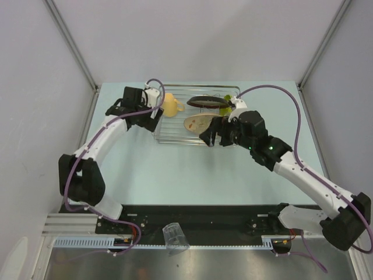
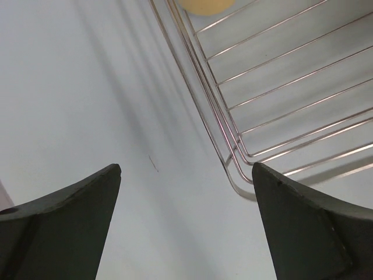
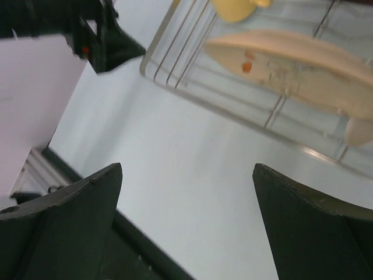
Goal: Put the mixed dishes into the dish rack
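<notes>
The rectangular silver wire rack is lying long axis left-right; the left gripper and right gripper are hanging spread wide, empty.

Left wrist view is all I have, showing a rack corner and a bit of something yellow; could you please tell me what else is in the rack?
Observer: A beige patterned plate sits tilted in the dish rack, just right of the cream-yellow mug you glimpse.
Operator: Thank you. Is any dish outside it?
Observer: Yes, the small clear glass sits well outside, at the near edge of the table, between the two arms.
</notes>
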Tool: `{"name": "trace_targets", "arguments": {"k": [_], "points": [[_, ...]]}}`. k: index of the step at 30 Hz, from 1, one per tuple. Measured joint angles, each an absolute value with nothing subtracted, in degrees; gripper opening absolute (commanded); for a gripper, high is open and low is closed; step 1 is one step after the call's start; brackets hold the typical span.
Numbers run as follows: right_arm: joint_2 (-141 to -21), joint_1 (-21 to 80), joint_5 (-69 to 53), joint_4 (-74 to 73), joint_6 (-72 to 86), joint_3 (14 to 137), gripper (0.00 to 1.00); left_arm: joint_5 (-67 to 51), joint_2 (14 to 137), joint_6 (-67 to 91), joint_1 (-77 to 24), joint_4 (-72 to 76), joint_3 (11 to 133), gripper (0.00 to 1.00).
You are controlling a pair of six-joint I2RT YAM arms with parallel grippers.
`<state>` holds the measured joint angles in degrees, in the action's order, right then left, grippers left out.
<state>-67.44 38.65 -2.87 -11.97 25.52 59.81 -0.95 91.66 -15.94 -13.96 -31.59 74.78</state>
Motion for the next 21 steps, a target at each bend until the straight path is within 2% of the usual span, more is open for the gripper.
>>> {"name": "trace_targets", "arguments": {"k": [4, 6, 11, 16, 18, 21], "points": [[-60.4, 39.3, -9.6, -20.3, 27.2, 55.4, 1.0, -3.4, 83.6, -18.4, -13.9, -34.9, 74.1, 1.0], [-56.7, 44.0, -10.4, -27.4, 27.6, 53.9, 1.0, -4.6, 78.9, -19.7, -13.9, -35.5, 72.2, 1.0], [-55.5, 68.0, -4.4, -39.4, 29.2, 54.6, 1.0, -5.8, 71.5, -21.6, -13.9, -38.1, 65.7, 1.0], [-65.5, 93.0, 12.1, -48.1, 32.3, 58.0, 1.0, -5.8, 71.3, -21.5, -13.9, -40.3, 61.1, 1.0], [-69.2, 99.1, 16.8, -50.1, 33.3, 58.2, 1.0, -5.7, 71.2, -21.5, -13.9, -41.0, 60.4, 1.0], [-70.5, 101.9, 20.6, -52.1, 34.7, 58.0, 1.0, -5.2, 70.7, -21.5, -13.9, -41.2, 60.4, 1.0]]}}
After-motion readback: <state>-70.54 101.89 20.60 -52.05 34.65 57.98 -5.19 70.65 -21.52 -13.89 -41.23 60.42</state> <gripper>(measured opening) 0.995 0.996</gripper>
